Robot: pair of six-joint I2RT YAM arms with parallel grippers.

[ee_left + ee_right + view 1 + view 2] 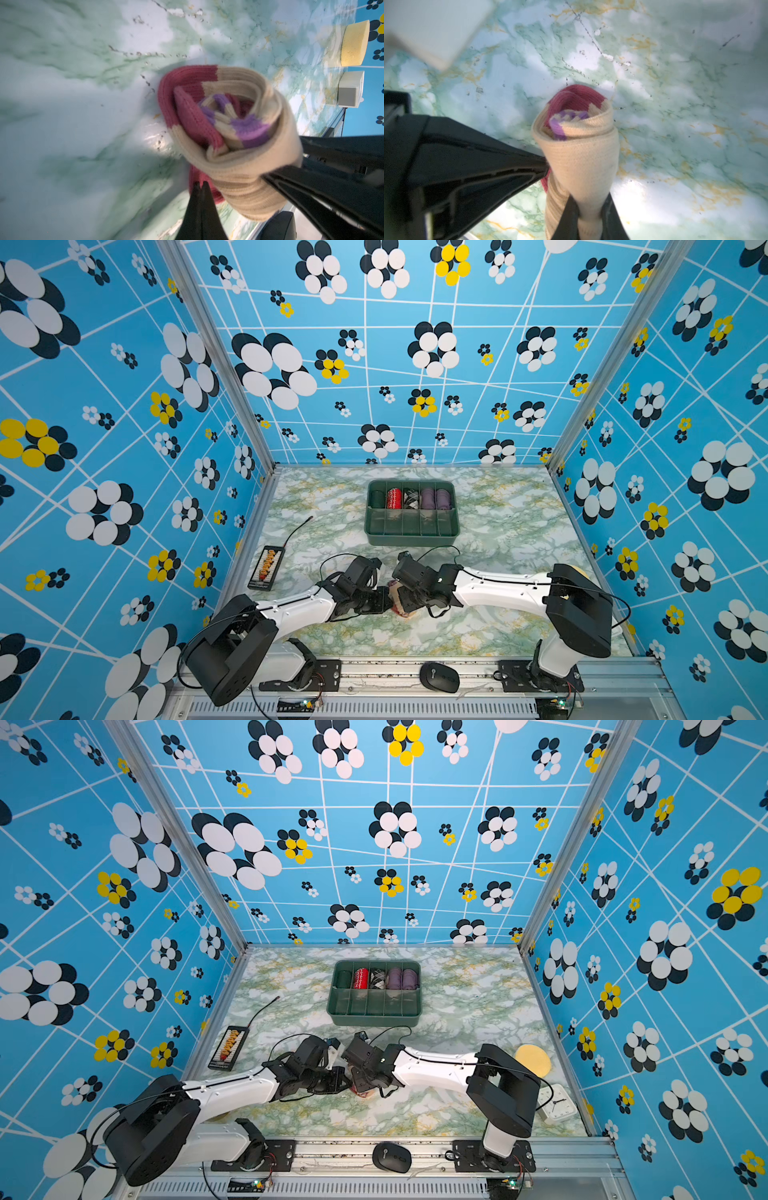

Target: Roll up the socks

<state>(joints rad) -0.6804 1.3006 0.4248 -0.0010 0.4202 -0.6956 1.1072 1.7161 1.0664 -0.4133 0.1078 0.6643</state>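
The socks (234, 124) form a tan ribbed roll with maroon parts and purple stripes coiled inside, held just above the marble table near the front middle (402, 605). My right gripper (589, 209) is shut on the tan end of the roll, with a finger on each side. My left gripper (200, 184) is shut, fingertips together, their points against the maroon fabric at the roll's side. In both top views the two grippers meet tip to tip over the socks (365, 1092), which they mostly hide.
A green divided tray (411, 540) stands behind the arms, with a red roll (393, 497) and purple rolls (434, 498) in its back row. A black case (268, 568) lies at left. A yellow sponge (533, 1060) and white clock (557, 1104) sit at right. A mouse (439, 677) rests on the front rail.
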